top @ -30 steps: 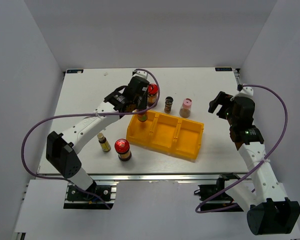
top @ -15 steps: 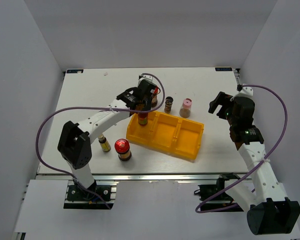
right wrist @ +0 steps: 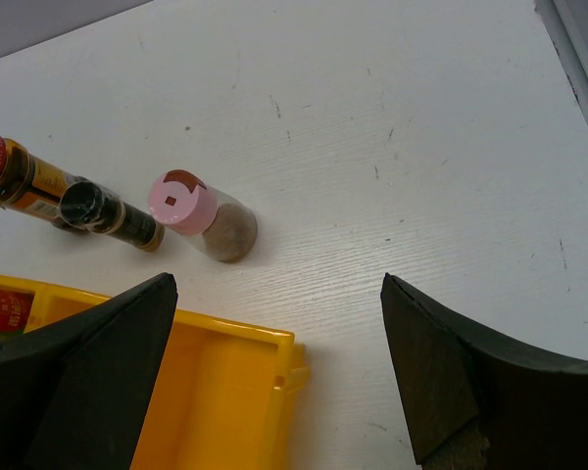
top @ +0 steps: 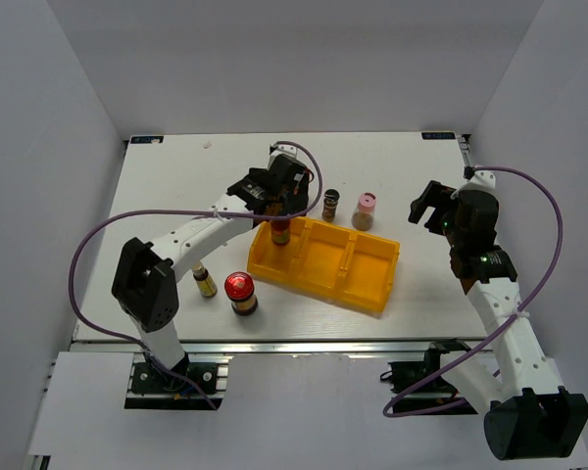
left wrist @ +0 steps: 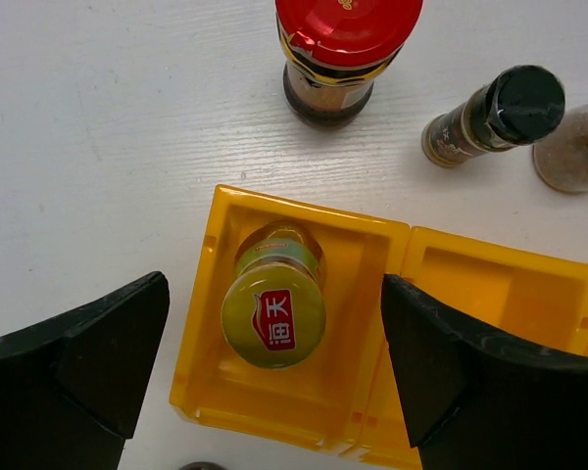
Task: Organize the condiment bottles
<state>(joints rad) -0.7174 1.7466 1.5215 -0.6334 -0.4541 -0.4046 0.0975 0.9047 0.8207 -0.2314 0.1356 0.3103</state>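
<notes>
Yellow tray point(left wrist: 304, 211): three pockets in a row, and I'm parked right over the left-end one.
Left gripper point(left wrist: 272, 294): jaws spread wide, one on each side of the bottle, gripping nothing.
Yellow-capped sauce bottle point(left wrist: 273, 315): standing inside that left-end pocket, base on the tray floor, clear of both jaws.
Why there: my read is that the end pocket walls it in and leaves the two other pockets free for the rest.
Axis: long axis vertical, cap up towards my wrist camera, base down; I can't make out any lean.
Right gripper point(right wrist: 277, 294): wide open too and empty, hovering over the table point(right wrist: 421, 147) to the right of the tray, near the pink-lidded shaker point(right wrist: 201, 217).
Why there: I judge it keeps out of my left arm's way.
Outside the tray: red-lidded jar point(left wrist: 348, 39) and dark spice jar point(left wrist: 495, 113) just behind it; second sauce bottle point(top: 204, 279) and second red-lidded jar point(top: 240, 292) in front, all upright.
</notes>
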